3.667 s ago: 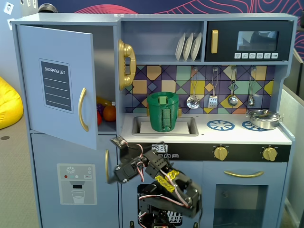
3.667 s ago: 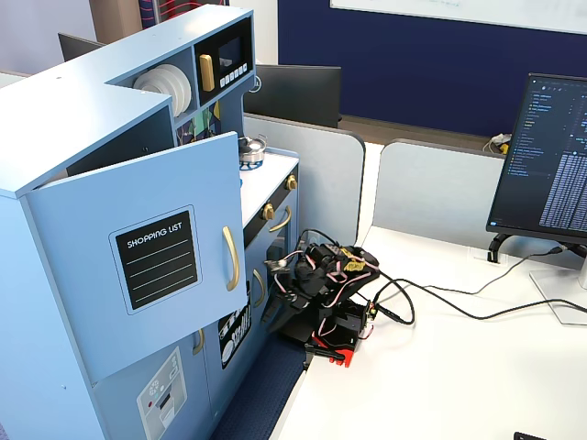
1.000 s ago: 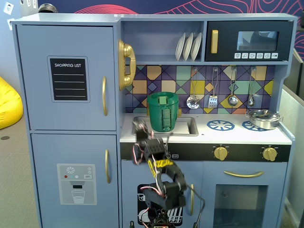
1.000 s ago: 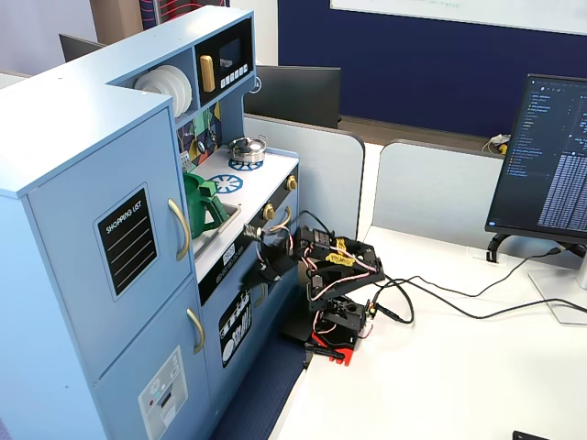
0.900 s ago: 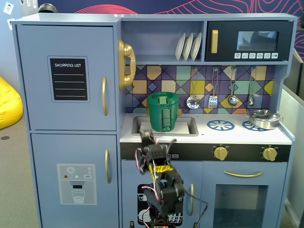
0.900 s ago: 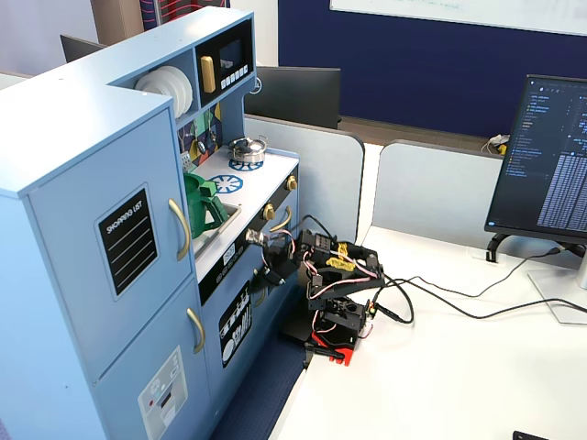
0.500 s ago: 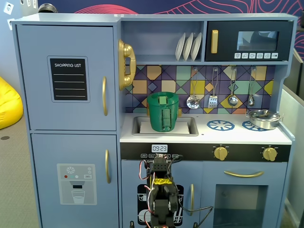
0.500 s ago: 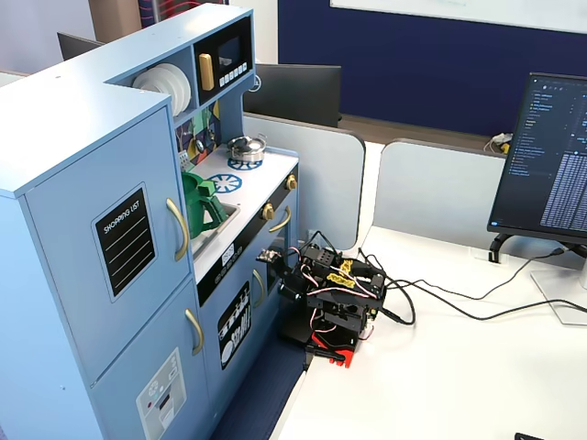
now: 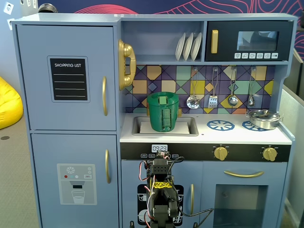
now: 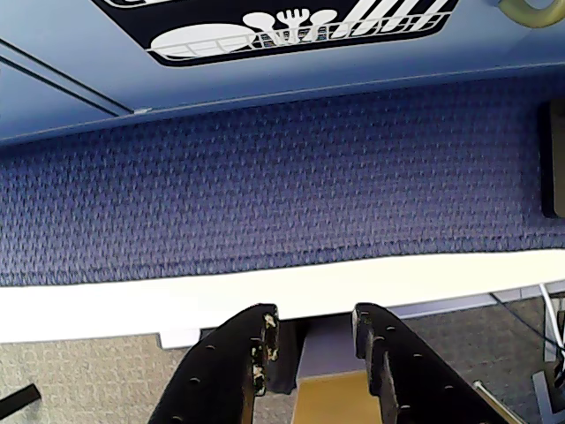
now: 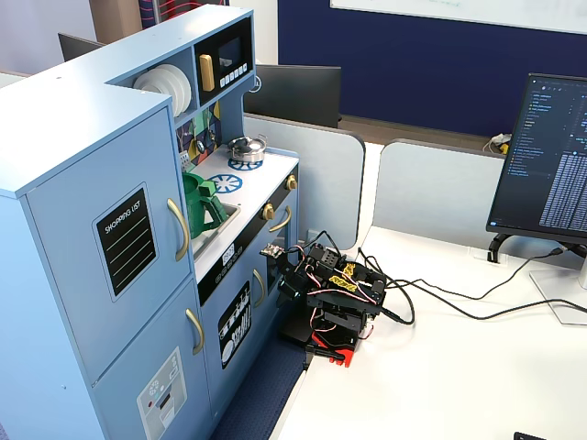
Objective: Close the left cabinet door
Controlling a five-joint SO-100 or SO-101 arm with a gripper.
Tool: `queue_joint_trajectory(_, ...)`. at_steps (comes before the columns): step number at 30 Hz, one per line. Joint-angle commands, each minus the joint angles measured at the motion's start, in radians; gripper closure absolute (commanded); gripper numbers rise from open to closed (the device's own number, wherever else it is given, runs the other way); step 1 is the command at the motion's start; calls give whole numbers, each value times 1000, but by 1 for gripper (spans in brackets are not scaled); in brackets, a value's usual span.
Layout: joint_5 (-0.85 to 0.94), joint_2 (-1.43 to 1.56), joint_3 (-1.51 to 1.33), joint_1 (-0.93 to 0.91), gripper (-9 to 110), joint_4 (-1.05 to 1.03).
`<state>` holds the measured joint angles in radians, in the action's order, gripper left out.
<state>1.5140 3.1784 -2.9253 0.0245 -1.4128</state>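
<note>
The hand (image 10: 311, 336), fingers apart and empty, hangs over blue carpet (image 10: 282, 177) and white table (image 11: 459, 367).

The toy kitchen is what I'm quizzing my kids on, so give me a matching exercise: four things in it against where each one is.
Things:
1. green pitcher
2. silver pot
3. white plates
4. left cabinet door

Places or states:
A. on the stove burner at the right in a fixed view
B. shut, flush with the cabinet front
C. standing in the sink
D. upright on the upper shelf beside the microwave

Pairs: 1-C, 2-A, 3-D, 4-B
</note>
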Motion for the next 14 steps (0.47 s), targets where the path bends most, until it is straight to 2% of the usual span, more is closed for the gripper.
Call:
queue_joint_trajectory(1,-5,0,-72,-15,100,-118)
queue_joint_trajectory(14,-5,0,-72,-15,97,-118)
